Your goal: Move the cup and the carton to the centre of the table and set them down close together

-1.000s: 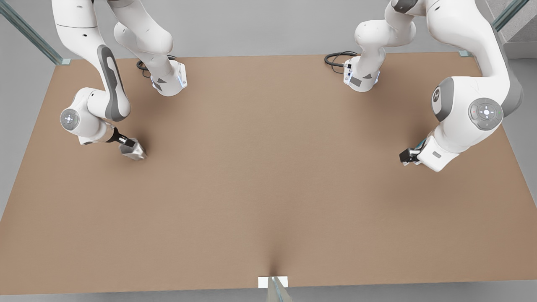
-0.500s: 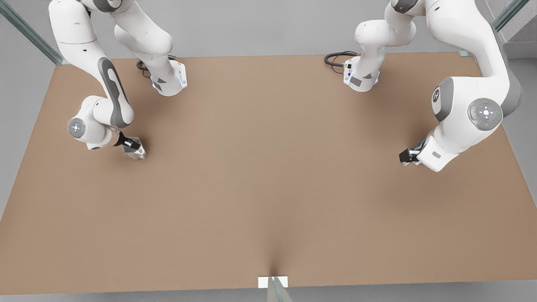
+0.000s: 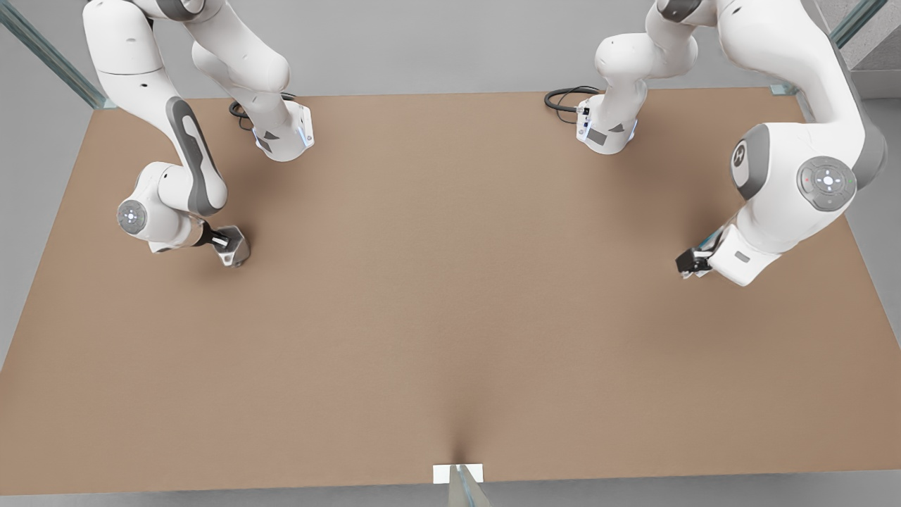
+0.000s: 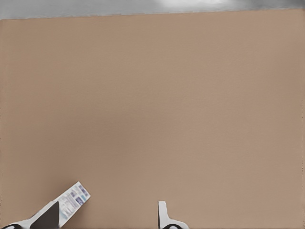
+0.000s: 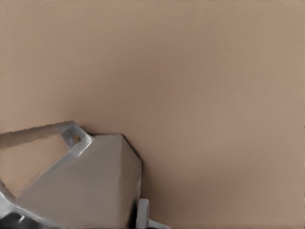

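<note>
Near edge and centre of the table point(image 3: 450, 317): bare. Neither object is there yet.

Mid-table, the front view's left: right gripper point(image 3: 227, 246) is low over the table with the cup point(image 3: 238, 248) in its claw. Its wrist view shows the faceted grey cup body right up against one finger point(image 5: 143, 212), so I read the claw as pinching the cup. Change over the last second: the cup was tipped and smeared in the earlier frames and now sits squarer and sharper. The wrist has shifted a little toward the centre. My read is the grasp has settled and transport is just starting. The cup is well short of the centre.

Mid-table, the front view's right: left gripper point(image 4: 107, 212) is also low. Its wrist view shows the fingers spread, with bare table between them. The carton point(image 4: 74, 198) lies slanted against one finger only. So this claw looks open, not clamped, though the front view is too occluded to confirm. Change: the forearm and elbow have shifted slightly outward and up, and the claw tip has barely moved. That means no real progress on the carton. It sits far out on that side, well apart from the cup.

Risk, my judgement: if this arm travels without closing first, it leaves the carton behind or only shoves it.

Far edge: both arm bases and cables, nothing new.
</note>
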